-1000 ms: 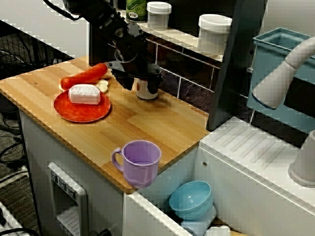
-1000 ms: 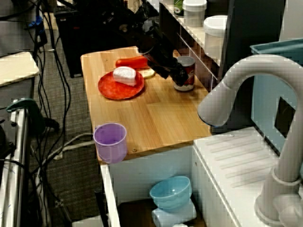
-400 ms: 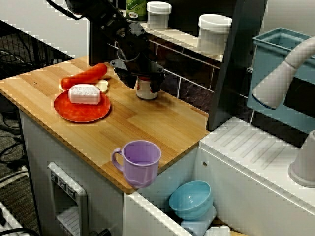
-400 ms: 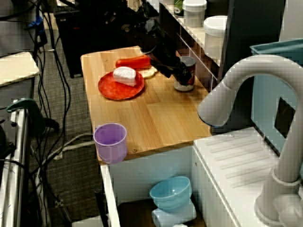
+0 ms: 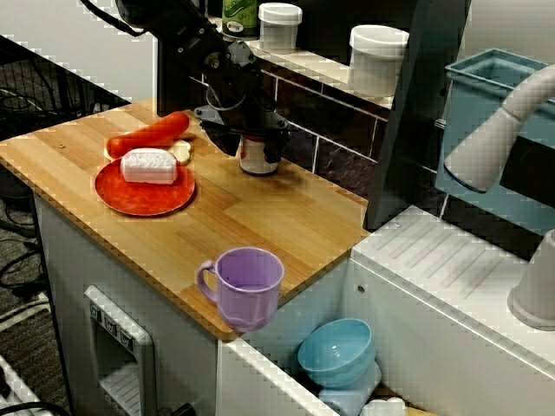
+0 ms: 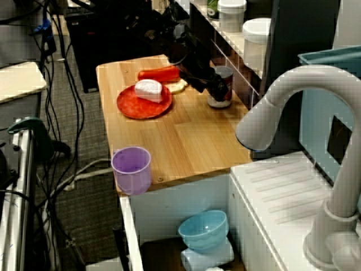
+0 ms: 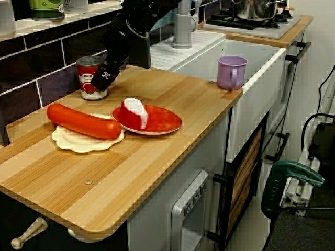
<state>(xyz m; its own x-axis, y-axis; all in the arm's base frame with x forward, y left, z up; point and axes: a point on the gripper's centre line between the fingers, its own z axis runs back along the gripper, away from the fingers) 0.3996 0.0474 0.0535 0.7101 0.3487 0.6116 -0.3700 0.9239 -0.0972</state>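
Well, the small red-labelled can [image 5: 257, 161] stands upright between the parted fingers of the pincer [image 5: 250, 151].

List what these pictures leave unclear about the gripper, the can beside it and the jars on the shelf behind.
- Jaws and can: in the view across the counter the gripper covers the can's top, and in the view over the tap the arm hides part of the can's side, so contact cannot be told.
- Can's label: too small to read in the view from the counter's end.
- Green jar: top cut off by the upper edge in every view.
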